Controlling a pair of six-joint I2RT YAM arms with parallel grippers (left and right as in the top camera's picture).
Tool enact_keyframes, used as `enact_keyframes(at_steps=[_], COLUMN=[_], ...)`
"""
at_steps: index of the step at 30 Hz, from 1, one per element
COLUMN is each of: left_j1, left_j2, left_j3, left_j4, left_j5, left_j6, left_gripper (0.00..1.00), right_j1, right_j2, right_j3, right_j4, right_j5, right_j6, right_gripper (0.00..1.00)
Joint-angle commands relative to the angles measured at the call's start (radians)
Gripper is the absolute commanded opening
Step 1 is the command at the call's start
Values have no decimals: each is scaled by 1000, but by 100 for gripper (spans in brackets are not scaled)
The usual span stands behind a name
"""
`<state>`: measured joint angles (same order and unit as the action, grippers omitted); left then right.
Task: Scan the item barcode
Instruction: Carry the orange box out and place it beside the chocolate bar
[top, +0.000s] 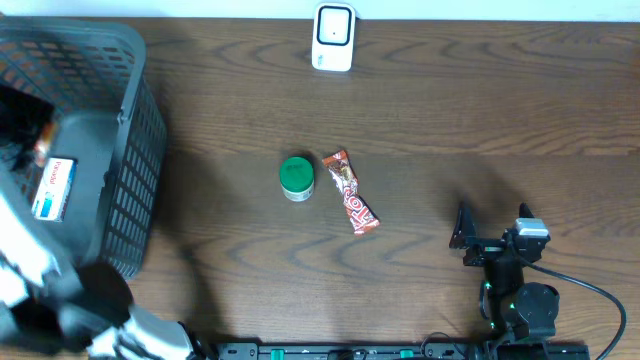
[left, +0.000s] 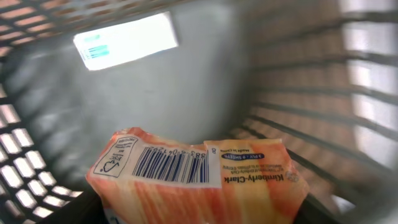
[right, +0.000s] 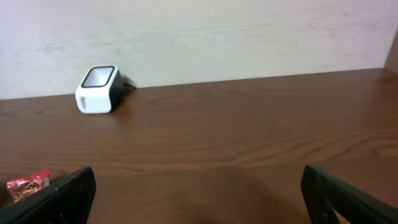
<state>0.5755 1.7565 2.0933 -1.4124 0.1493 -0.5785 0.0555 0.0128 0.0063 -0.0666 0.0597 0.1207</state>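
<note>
An orange-and-white tissue pack sits between my left gripper's dark fingers, which are shut on its sides inside the grey basket. Its barcode faces the left wrist camera. From overhead only an orange bit of the pack shows under the left arm. The white barcode scanner stands at the table's far edge, also in the right wrist view. My right gripper hangs still above the table at the front right, open and with nothing in it.
A white-and-blue pack lies on the basket floor. A green-lidded jar and a red candy bar lie mid-table. The basket's mesh walls surround the left gripper.
</note>
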Motion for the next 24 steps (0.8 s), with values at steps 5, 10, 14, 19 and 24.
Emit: enact_keyframes(at_steps=[5, 10, 14, 19, 24], left_j1=[-273, -625, -882, -1110, -1213], left_j2=[-292, -298, -216, -10, 212], left_j3=[14, 7, -18, -22, -22], left_j4=[74, 172, 225, 250, 306], left_j5=[178, 80, -63, -242, -248], left_j6=[-47, -119, -141, -142, -137], left_gripper=[60, 60, 60, 61, 61], right_j1=[-3, -3, -3, -3, -3], right_j2=[-3, -3, -3, -3, -2], right_j3=[-1, -1, -1, -1, -1], right_j4=[-4, -4, -4, -4, -4], right_j5=[-1, -1, -1, -1, -1], right_j6=[-13, -13, -13, -13, -13], right_gripper=[99, 99, 99, 99, 99])
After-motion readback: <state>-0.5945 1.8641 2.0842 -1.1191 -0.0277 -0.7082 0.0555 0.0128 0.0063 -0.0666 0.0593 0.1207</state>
